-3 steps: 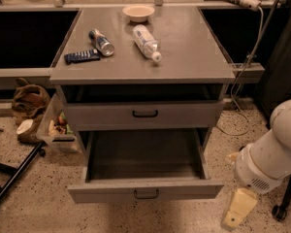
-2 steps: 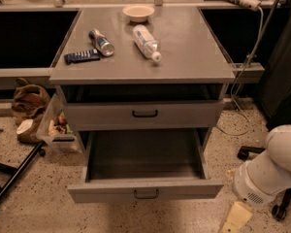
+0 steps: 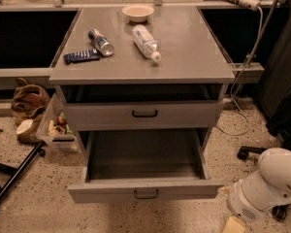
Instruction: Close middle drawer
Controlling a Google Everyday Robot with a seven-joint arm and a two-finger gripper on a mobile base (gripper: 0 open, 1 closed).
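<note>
— Middle drawer (image 3: 145, 191): where's your gripper relative to it?
— My gripper (image 3: 233, 225) hangs low by the floor, just off the drawer's right front corner. It's open. The drawer is pulled well out beneath the top drawer (image 3: 144, 114).
— What's the risk?
— Pushing at that corner rather than near the handle could skew it and jam the slides, I'd judge

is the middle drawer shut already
No, the middle drawer is pulled far out with its inside showing, and the gripper sits low to the right of its front panel.
</note>
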